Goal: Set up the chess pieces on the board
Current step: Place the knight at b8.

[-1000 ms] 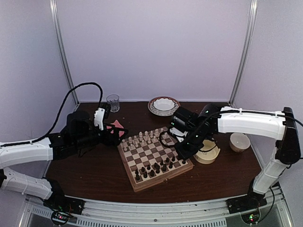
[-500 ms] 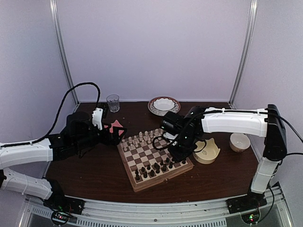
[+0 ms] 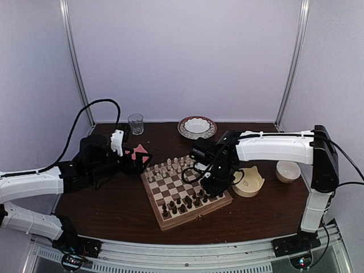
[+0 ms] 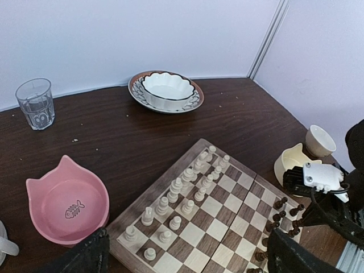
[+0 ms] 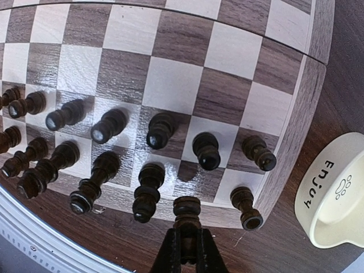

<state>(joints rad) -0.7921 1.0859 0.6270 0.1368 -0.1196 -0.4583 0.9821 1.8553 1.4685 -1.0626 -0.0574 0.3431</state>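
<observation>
Dark brown chess pieces [image 5: 161,129], upright in two rows at one edge, checkered wooden board [image 5: 170,85] lying flat

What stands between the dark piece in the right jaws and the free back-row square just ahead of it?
Nothing visible does. The right jaws are shut on the piece, poised at the board's border; the square before it is bare. Two neighbours flank that square closely without blocking it.

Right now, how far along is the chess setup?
Done: pale cream chessmen form two rows on the square checkered wooden chessboard; dark brown wooden chessmen line two rows opposite. In hand: the right tool grips one dark piece over an edge-row gap. Remaining: setting it down. The left tool is open.
</observation>
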